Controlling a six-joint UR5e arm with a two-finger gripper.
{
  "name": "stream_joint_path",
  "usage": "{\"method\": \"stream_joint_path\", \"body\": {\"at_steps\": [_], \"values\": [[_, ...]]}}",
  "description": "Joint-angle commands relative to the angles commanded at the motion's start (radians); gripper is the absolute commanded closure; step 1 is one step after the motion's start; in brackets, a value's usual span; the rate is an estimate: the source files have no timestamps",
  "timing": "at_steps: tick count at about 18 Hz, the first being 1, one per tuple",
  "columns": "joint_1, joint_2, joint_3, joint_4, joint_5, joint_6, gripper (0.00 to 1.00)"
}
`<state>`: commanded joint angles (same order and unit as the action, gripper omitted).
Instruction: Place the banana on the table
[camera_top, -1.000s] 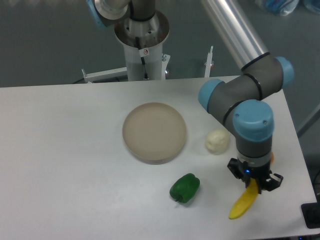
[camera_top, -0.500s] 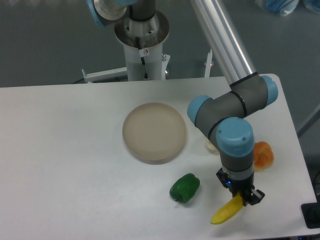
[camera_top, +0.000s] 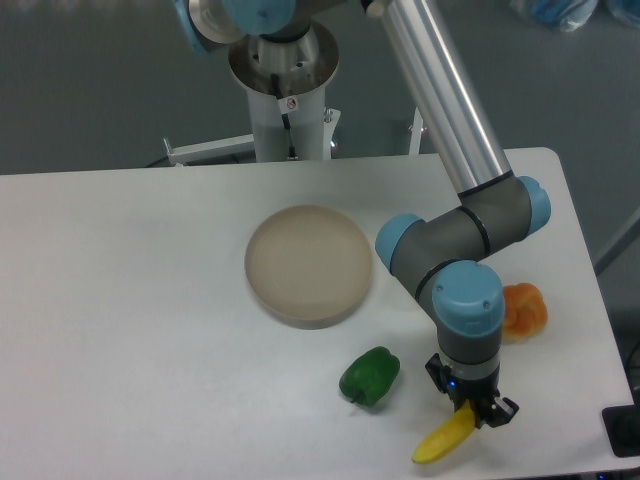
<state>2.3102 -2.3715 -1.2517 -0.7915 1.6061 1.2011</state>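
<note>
Claw (camera_top: 470, 412) clamped on banana (camera_top: 443, 440) | nr table (camera_top: 120, 300) front edge | no legible txt

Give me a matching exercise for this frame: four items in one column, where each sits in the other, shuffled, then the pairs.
Items:
1. banana
2. green pepper
3. orange fruit
4. plate

Places:
A. right of the arm's wrist, near the table's right edge
B. in the gripper, near the front edge
C. mid-table, nothing on it
D. just left of the banana

Pairs: 1-B, 2-D, 3-A, 4-C
</note>
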Motion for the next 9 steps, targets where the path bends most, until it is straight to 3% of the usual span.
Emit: {"method": "stream_joint_path", "body": {"at_steps": [9], "values": [[-0.002,-0.006,-0.014,0.0,0.002,-0.023,0.71]]}}
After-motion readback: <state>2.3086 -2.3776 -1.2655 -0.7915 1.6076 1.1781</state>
